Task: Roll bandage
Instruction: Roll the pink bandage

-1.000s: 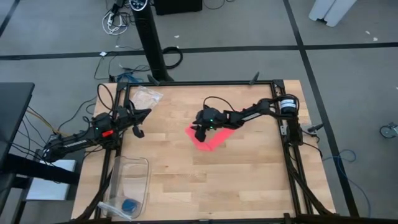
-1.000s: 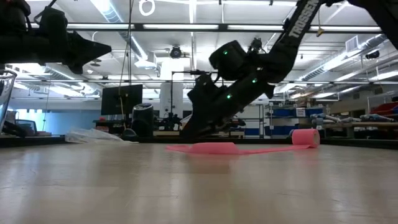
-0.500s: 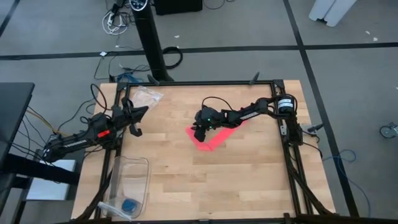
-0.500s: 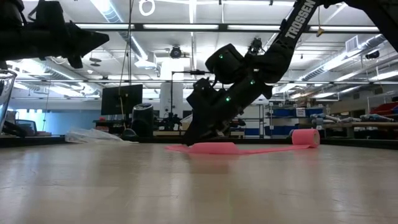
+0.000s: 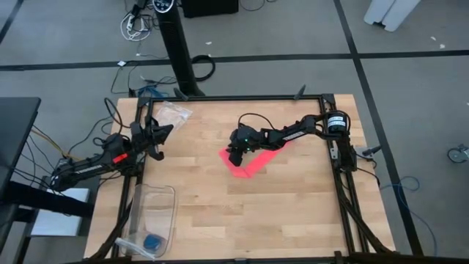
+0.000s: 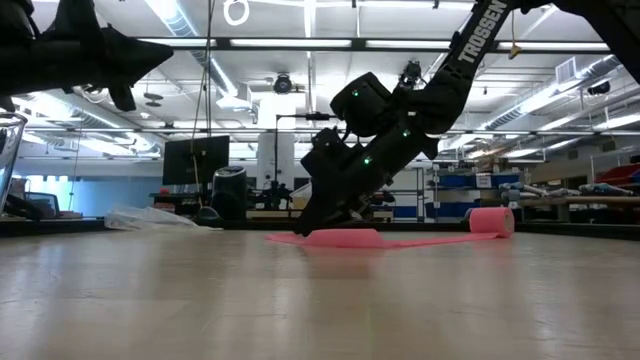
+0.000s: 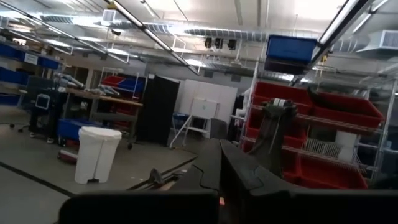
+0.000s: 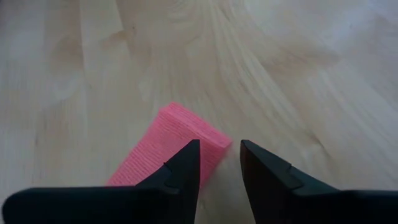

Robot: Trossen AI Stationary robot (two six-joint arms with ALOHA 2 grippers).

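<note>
So right claw (image 8: 217, 163) sits part-open, one finger over the flat bright pink fabric bandage strip's (image 8: 166, 152) end on the wooden counter (image 5: 293, 205); left claw (image 5: 155, 138) shut, raised.

The bandage (image 8: 163, 151) is matt ribbed pink cloth on the smooth pale wooden table (image 8: 298, 81).

The high view looks straight down from well above the worktop (image 5: 293, 213), taking in its whole surface, both arms and the floor around it. The low view sits at worktop height and looks level across the surface into the room behind. Both share the right gripper (image 5: 234, 158) and the bandage (image 5: 249, 166) under it. The right wrist view looks steeply down, close to the worktop, past its own fingers (image 8: 184, 163) at the bandage end. The left wrist view faces out into the room, level, toward shelves (image 7: 323, 118).
</note>
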